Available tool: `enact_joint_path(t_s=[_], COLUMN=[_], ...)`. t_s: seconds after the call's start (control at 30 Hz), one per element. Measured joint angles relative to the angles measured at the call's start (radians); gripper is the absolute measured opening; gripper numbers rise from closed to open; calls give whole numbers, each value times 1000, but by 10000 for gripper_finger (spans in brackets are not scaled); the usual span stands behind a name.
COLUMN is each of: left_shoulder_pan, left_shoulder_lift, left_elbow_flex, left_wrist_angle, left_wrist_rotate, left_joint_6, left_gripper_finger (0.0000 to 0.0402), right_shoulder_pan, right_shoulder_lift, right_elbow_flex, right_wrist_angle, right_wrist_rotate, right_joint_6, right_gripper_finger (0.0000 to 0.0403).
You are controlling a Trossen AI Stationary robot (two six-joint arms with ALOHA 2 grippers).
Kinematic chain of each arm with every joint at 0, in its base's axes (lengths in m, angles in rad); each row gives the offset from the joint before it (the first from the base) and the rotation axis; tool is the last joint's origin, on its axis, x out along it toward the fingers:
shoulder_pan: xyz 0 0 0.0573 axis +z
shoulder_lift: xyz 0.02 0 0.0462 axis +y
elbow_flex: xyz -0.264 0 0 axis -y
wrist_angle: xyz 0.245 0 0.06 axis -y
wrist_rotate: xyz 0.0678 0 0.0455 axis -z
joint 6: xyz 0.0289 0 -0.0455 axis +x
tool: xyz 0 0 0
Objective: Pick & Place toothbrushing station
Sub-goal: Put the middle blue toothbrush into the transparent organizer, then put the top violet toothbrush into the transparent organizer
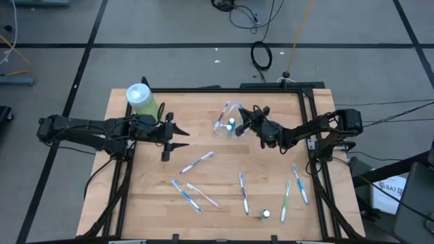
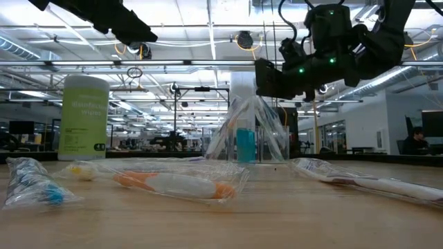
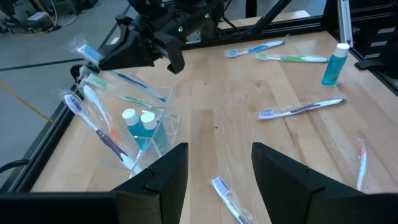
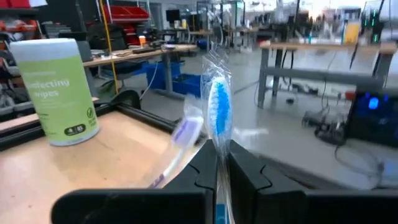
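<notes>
The left gripper (image 1: 178,137) hangs at about nine o'clock from the desk's (image 1: 135,196) centre, its fingers spread apart and empty, just in front of the green wipes canister (image 1: 141,99). It waits there and needs no move.

At about twelve o'clock stands the clear plastic cup (image 1: 227,127), holding a few brushes and two small blue white-capped tubes (image 3: 140,127); the brush heads fan outward over its rim. The right gripper (image 1: 245,116) is just beside the cup on its three o'clock side, fingers pressed together on a wrapped blue toothbrush (image 4: 219,109). In the right wrist view the bristle head stands above the fingertips, so the brush's long axis runs across the gripper, head up.

The step in hand looks like dropping this brush into the cup. To do it well, I judge the gripper need only let go, as the handle end is already in the cup mouth; the crinkly wrapper may snag a neighbour or tip the light cup.

Loose toothbrushes (image 1: 196,162) lie scattered from nine through six to four o'clock, mostly with their long axes running toward twelve, with one more tube (image 1: 266,214) near five o'clock.
</notes>
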Motion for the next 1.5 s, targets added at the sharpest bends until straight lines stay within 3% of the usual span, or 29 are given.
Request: enact_joint_path(t_s=[0.23,0.6,0.77,0.93,1.1,1.37,1.5], left_shoulder_pan=[0,0,0,0,0,0,-7], left_shoulder_lift=[0,0,0,0,0,1,0], left_elbow_flex=[0,0,0,0,1,-55,-94], left_wrist_angle=[-1,-1,-1,-2,-16,-10,-6], left_wrist_rotate=[0,2,2,2,2,4,8], left_joint_6=[-6,-15,-21,-41,-87,-193,-312], left_gripper_finger=[184,184,184,184,184,184,184], right_shoulder_pan=[-1,-1,-1,5,35,138,158], right_shoulder_lift=[0,0,-17,-116,-232,-326,-325], right_elbow_flex=[0,0,0,0,0,0,0], right_wrist_angle=[-89,-148,-142,-133,-163,-470,-545], right_wrist_rotate=[-6,-6,-5,-4,-6,-17,-178], right_joint_6=[75,122,60,-83,-142,-130,-137], right_gripper_finger=[27,113,149,173,180,170,169])
